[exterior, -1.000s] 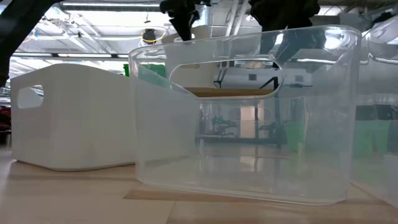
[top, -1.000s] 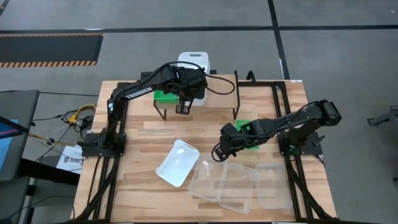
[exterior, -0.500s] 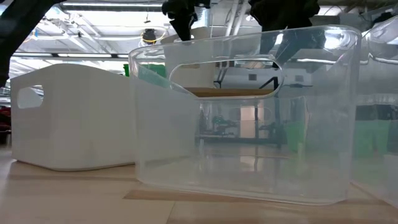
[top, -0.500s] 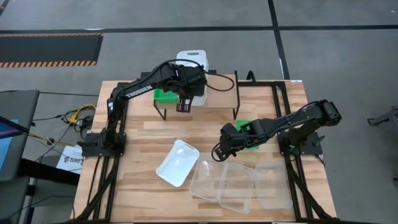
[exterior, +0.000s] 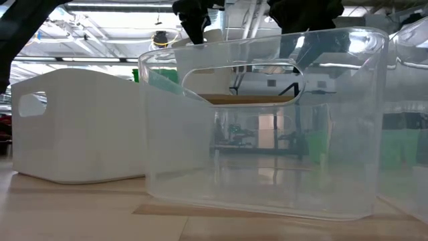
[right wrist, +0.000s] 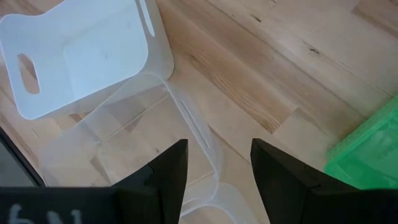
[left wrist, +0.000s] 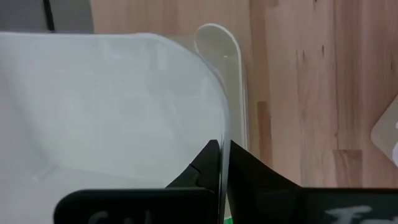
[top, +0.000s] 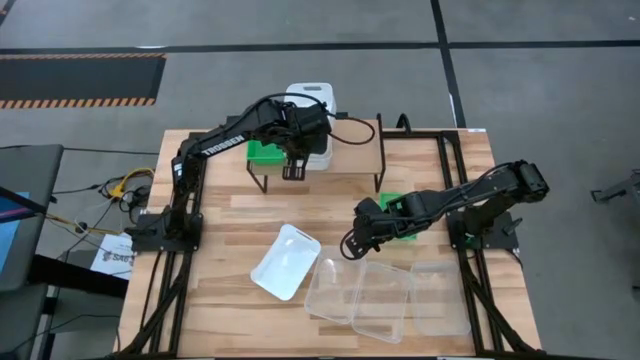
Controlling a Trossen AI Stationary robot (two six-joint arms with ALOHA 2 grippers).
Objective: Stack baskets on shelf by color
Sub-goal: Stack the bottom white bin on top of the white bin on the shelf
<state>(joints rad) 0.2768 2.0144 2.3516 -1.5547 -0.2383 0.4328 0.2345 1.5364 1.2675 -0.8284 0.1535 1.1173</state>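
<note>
Baskets first, operator: you have three clear ones in a row along the table's [top: 225, 215] 6 o'clock edge. The clear basket on the left [top: 328, 288] touches the middle clear basket [top: 383, 295], and the third clear basket [top: 440, 297] lies just beside that one at its 3 o'clock. A white basket [top: 285, 261] sits tilted at their 9 o'clock, near the first clear one.

Your shelf [top: 345, 150] stands at the 12 o'clock side of the table. On it you will find a green basket [top: 263, 153] toward its 9 o'clock end, partly hidden by the left arm. White basket stack [top: 312, 105] sits at the shelf's 12 o'clock edge, overhanging the floor side; how many tubs it holds cannot be told. A second green basket [top: 400, 210] lies on the table at the shelf's 5 o'clock, mostly covered by the right arm.

Your left gripper [top: 292, 172] reaches over the shelf, its fingers pressed together on the thin wall of a white basket, as the left wrist view confirms: the fingers [left wrist: 245, 171] meet on the rim with the white tub [left wrist: 112, 112] filling the frame.

Your right gripper [top: 349, 244] hangs over the table centre, near the first clear basket's 12 o'clock corner. Its fingers [right wrist: 283, 171] stand spread apart, holding nothing.
</note>
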